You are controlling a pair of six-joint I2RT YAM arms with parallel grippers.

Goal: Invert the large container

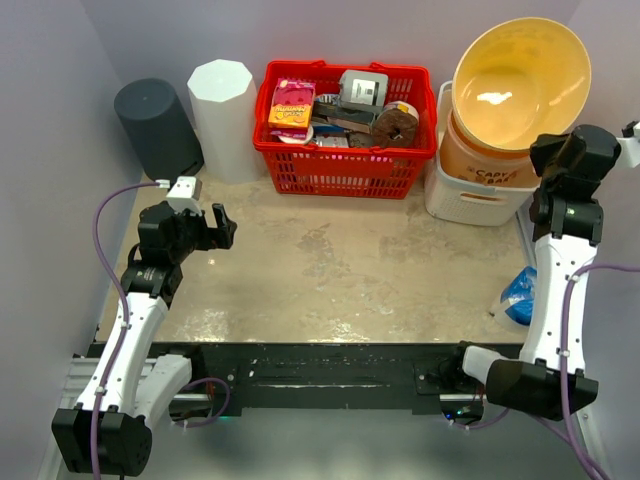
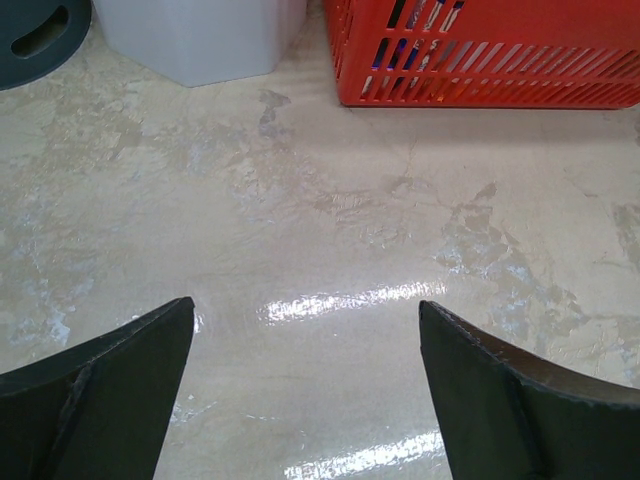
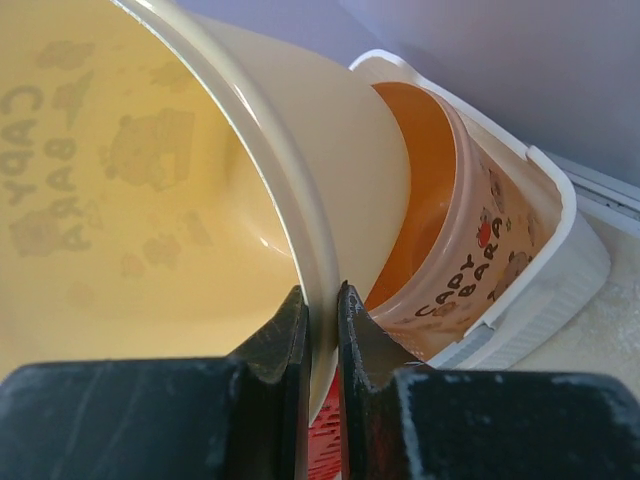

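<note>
The large container is a cream-yellow plastic tub (image 1: 520, 80), lifted and tilted with its open mouth facing the camera, above an orange "Capy Bara" tub (image 1: 490, 165). My right gripper (image 1: 560, 160) is shut on the cream tub's rim; in the right wrist view (image 3: 320, 300) the rim sits pinched between the two fingers, one inside the tub (image 3: 150, 200) and one outside. The orange tub (image 3: 450, 250) sits in a white basket (image 3: 560, 270). My left gripper (image 1: 222, 228) is open and empty, low over the table (image 2: 305, 320).
A red basket (image 1: 345, 115) full of packets stands at the back centre. A white container (image 1: 222, 115) and a dark grey cylinder (image 1: 158, 125) stand upside down at the back left. The white basket (image 1: 470, 200) stands at the back right. A blue bag (image 1: 520, 295) lies by the right arm.
</note>
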